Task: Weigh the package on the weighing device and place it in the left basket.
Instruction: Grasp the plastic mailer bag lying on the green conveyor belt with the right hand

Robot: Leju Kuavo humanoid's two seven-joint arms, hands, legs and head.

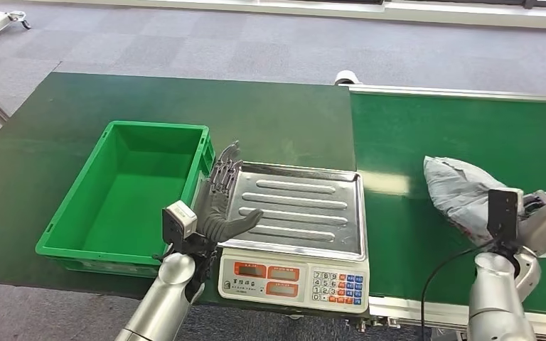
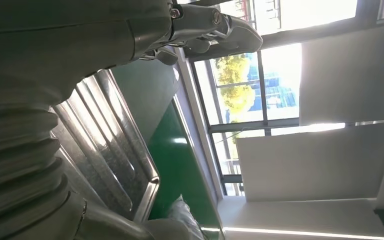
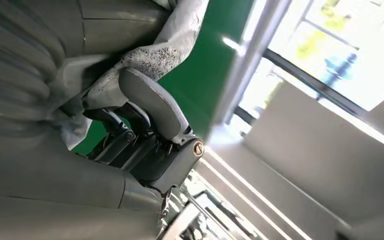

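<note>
The package (image 1: 458, 188), a crumpled grey plastic mailer, is held up above the green conveyor belt (image 1: 462, 128) at the right. My right hand (image 1: 544, 220) is at its near right end. In the right wrist view the hand's thumb (image 3: 152, 102) and dark fingers (image 3: 115, 132) curl around a fold of the package (image 3: 180, 30). The weighing device (image 1: 295, 277) stands in the middle with a bare ribbed steel tray (image 1: 298, 206). My left hand (image 1: 224, 195) hovers open over the tray's left edge, fingers spread. The green basket (image 1: 156, 128) stands left of the scale with nothing in it.
The scale's keypad and displays face the table's near edge. A metal rail (image 1: 462, 92) runs along the belt's far side, with a roller end (image 1: 346, 77) at the back. Dark green tabletop (image 1: 270, 114) lies behind the basket and the scale.
</note>
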